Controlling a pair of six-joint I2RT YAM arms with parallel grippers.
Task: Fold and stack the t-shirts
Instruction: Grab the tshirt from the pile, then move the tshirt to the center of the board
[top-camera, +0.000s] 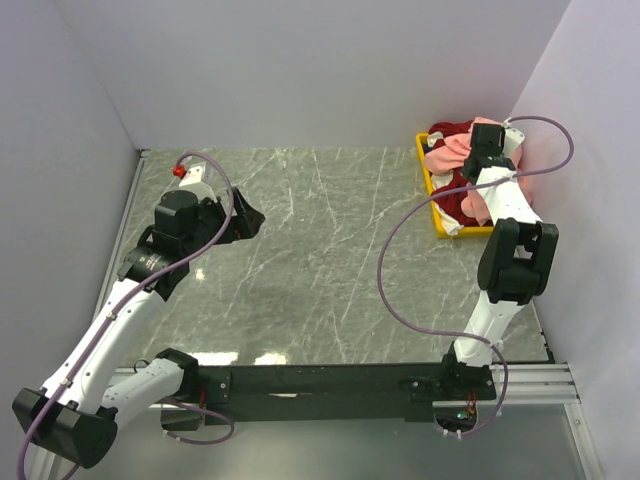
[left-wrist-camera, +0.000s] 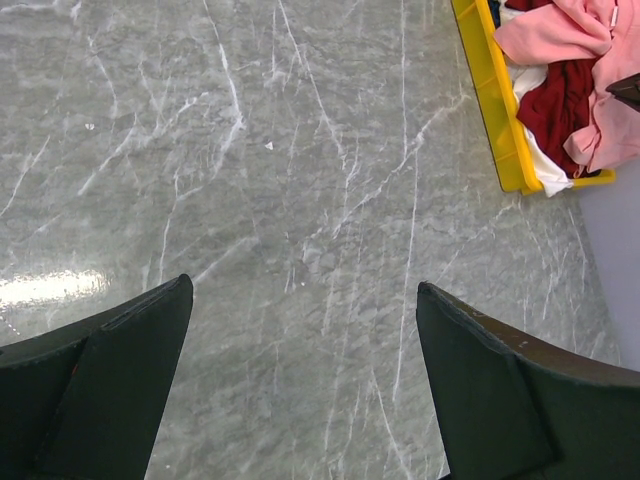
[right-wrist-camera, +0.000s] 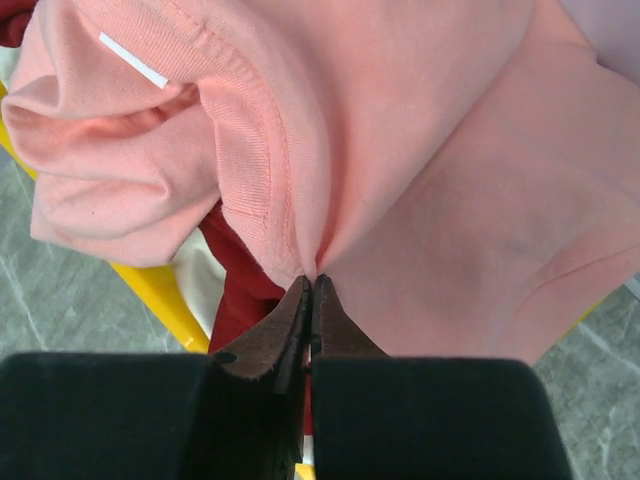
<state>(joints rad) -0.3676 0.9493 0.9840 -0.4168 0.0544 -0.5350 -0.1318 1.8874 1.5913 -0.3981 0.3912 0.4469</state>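
The salmon-pink t-shirt (top-camera: 448, 152) lies bunched on top of a dark red t-shirt with white parts (top-camera: 462, 200) in the yellow tray (top-camera: 427, 175) at the back right. My right gripper (right-wrist-camera: 312, 282) is shut on a fold of the salmon-pink t-shirt (right-wrist-camera: 400, 150); it sits over the tray in the top view (top-camera: 487, 150). The dark red t-shirt (right-wrist-camera: 235, 290) shows under it. My left gripper (top-camera: 240, 220) is open and empty over the bare left table; its fingers (left-wrist-camera: 120, 370) frame the marble. The tray and shirts show far off in the left wrist view (left-wrist-camera: 560, 70). A little dark blue-black cloth is in view.
White walls stand close on the left, back and right of the grey marble table (top-camera: 330, 250). The yellow tray sits against the right wall. A black rail (top-camera: 330, 380) with the arm bases runs along the near edge.
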